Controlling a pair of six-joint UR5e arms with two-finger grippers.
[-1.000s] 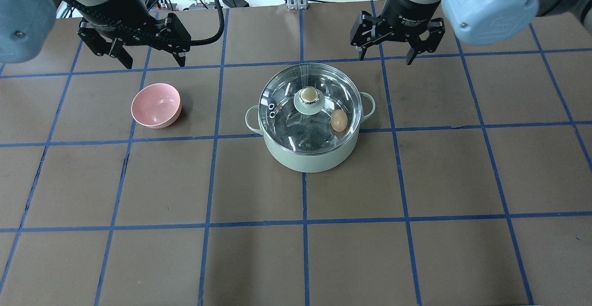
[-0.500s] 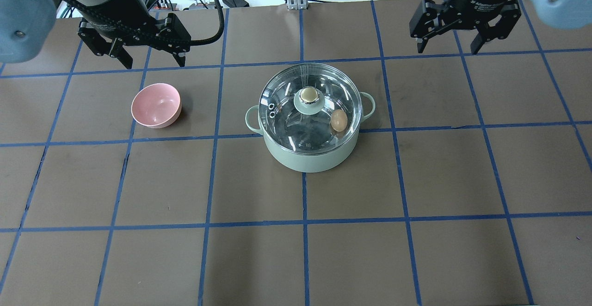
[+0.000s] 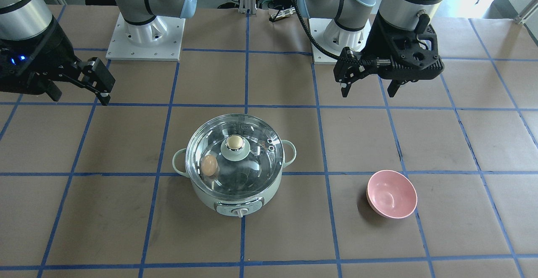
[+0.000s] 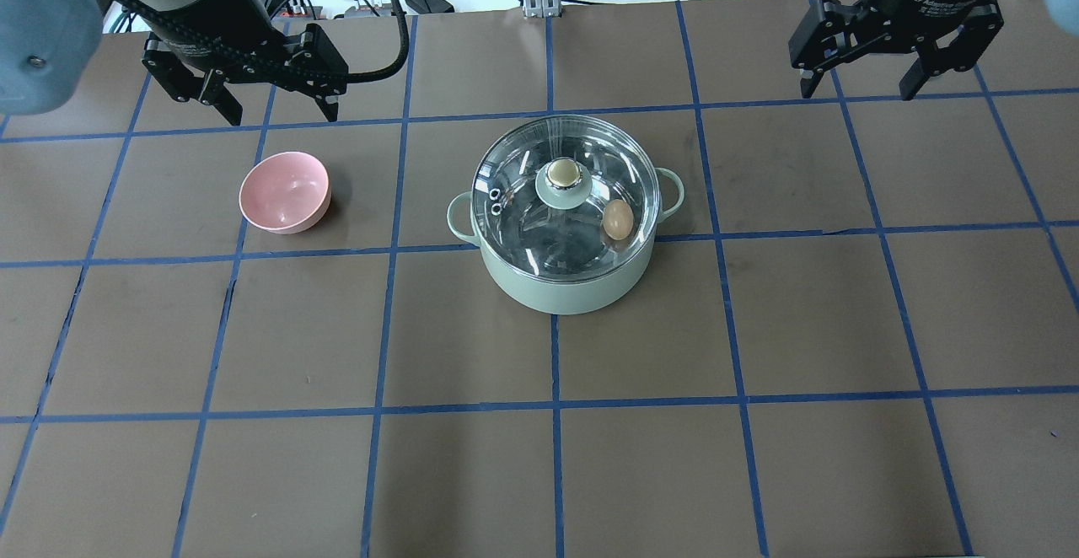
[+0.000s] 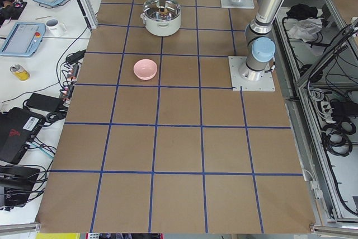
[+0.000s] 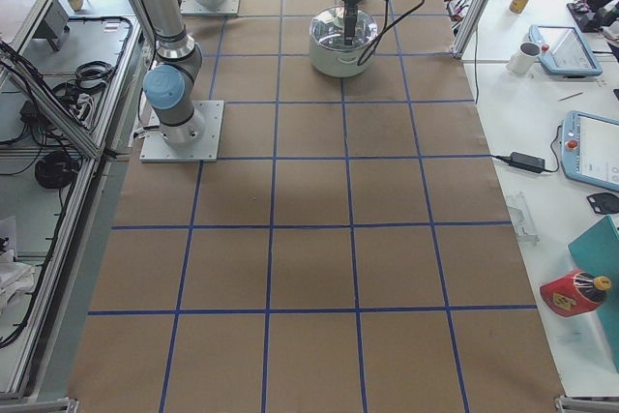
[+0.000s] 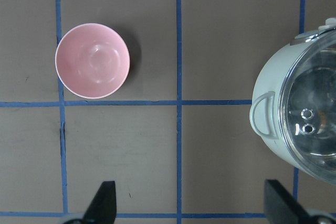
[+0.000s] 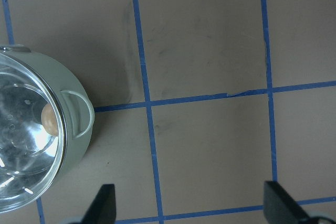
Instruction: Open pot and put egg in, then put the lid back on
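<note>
The mint-green pot (image 4: 565, 288) stands mid-table with the glass lid (image 4: 523, 212) seated on it. The tan egg (image 4: 618, 219) lies inside the pot under the lid, on the side toward my right arm. In the front view the pot (image 3: 235, 198), lid (image 3: 256, 164) and egg (image 3: 209, 165) show the same. My left gripper (image 4: 278, 111) is open and empty, behind the pink bowl. My right gripper (image 4: 858, 90) is open and empty, back and to the right of the pot. The right wrist view shows the pot's edge (image 8: 73, 93) and the egg (image 8: 48, 119).
An empty pink bowl (image 4: 285, 192) sits left of the pot, also in the left wrist view (image 7: 92, 60). Blue tape lines grid the brown table (image 4: 556, 474). Cables and a metal post lie beyond the table's back edge.
My right gripper has moved to the right and farther back, away from the pot, still open. The left gripper, pot, lid, egg and bowl have not moved.
</note>
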